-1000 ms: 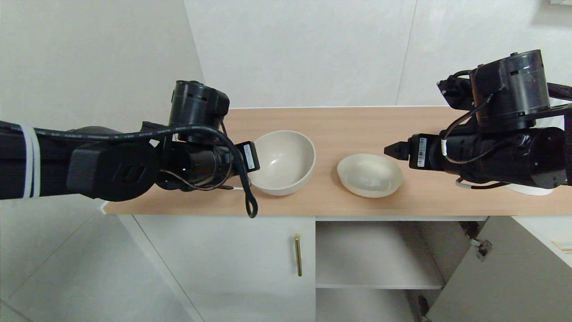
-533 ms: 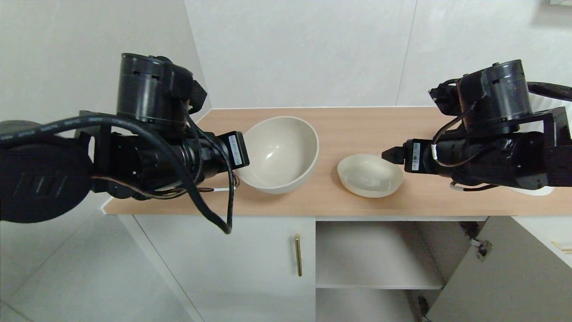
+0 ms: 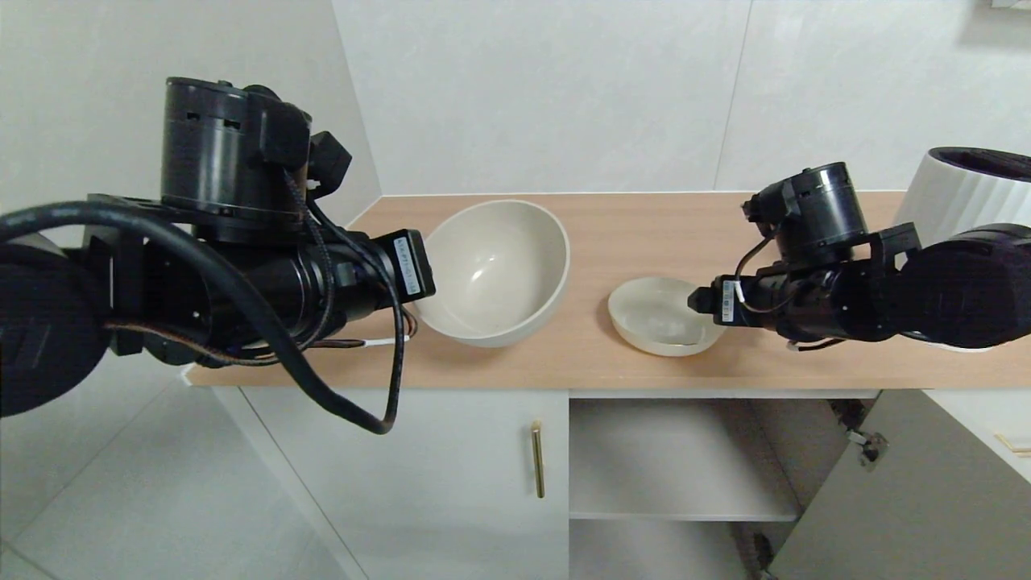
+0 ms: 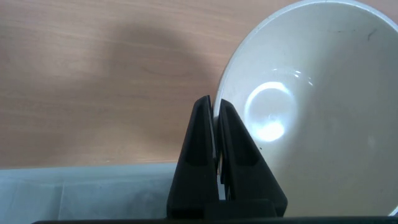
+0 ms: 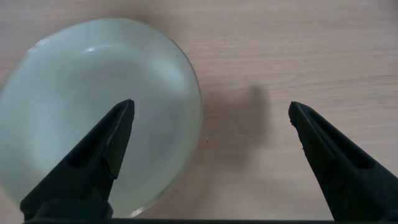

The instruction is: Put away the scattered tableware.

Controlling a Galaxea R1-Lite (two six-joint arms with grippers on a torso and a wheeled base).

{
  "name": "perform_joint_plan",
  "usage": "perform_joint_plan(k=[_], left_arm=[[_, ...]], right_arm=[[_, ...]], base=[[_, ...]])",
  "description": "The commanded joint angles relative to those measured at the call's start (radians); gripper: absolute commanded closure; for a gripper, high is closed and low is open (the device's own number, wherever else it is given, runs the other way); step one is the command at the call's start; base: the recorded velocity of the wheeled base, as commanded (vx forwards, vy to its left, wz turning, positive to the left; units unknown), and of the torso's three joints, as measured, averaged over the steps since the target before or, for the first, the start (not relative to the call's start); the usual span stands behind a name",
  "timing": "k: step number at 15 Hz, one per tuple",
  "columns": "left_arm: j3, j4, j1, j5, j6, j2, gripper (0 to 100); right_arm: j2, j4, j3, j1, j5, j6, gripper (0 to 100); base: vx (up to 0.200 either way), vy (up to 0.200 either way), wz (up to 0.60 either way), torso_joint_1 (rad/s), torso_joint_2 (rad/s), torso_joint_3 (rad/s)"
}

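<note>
A large cream bowl point(image 3: 491, 270) hangs tilted just above the left part of the wooden counter point(image 3: 644, 225). My left gripper point(image 3: 423, 278) is shut on its near-left rim. The left wrist view has both fingers point(image 4: 202, 134) pinching the rim of the large bowl point(image 4: 311, 93). A small shallow translucent dish point(image 3: 656, 318) lies on the counter to the right of the bowl. My right gripper point(image 3: 697, 300) is low at its right edge. In the right wrist view this gripper point(image 5: 210, 106) is open, one finger over the small dish point(image 5: 93, 112) and the other over bare wood.
A white ribbed container point(image 3: 958, 189) stands at the counter's far right. Below the counter, the right cabinet door point(image 3: 886, 499) hangs open onto a bare shelf point(image 3: 676, 459). The left door is shut, with a brass handle point(image 3: 536, 459).
My left gripper has raised the large bowl off the counter and tilted it. The right arm has come down and forward, putting its open fingers over the small dish's rim.
</note>
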Motion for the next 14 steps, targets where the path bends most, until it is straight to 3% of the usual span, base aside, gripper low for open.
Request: perform_joint_plan(k=[1,7,8,14], left_arm=[[0.000,-0.001,-0.002,0.000,-0.001,-0.010,100],[0.000,-0.001,-0.002,0.000,-0.001,-0.016,100],[0.000,-0.001,-0.002,-0.002,-0.002,-0.016,100],[0.022,-0.001,-0.002,-0.014,0.002,-0.037,100]], right_arm=[[0.031,-0.002,-0.008,-0.004,0.001,0.002,0],[0.066,-0.006,-0.022,-0.002,0.001,0.019,0],[0.066,-0.015,-0.022,-0.002,0.005,0.032,100],[-0.003,-0.017,-0.022,-0.002,0.032,0.058,100]], base=[[0.000,0.000,0.00,0.000,0.00,0.000],[0.000,0.000,0.00,0.000,0.00,0.000],[0.000,0.000,0.00,0.000,0.00,0.000],[0.000,0.000,0.00,0.000,0.00,0.000]])
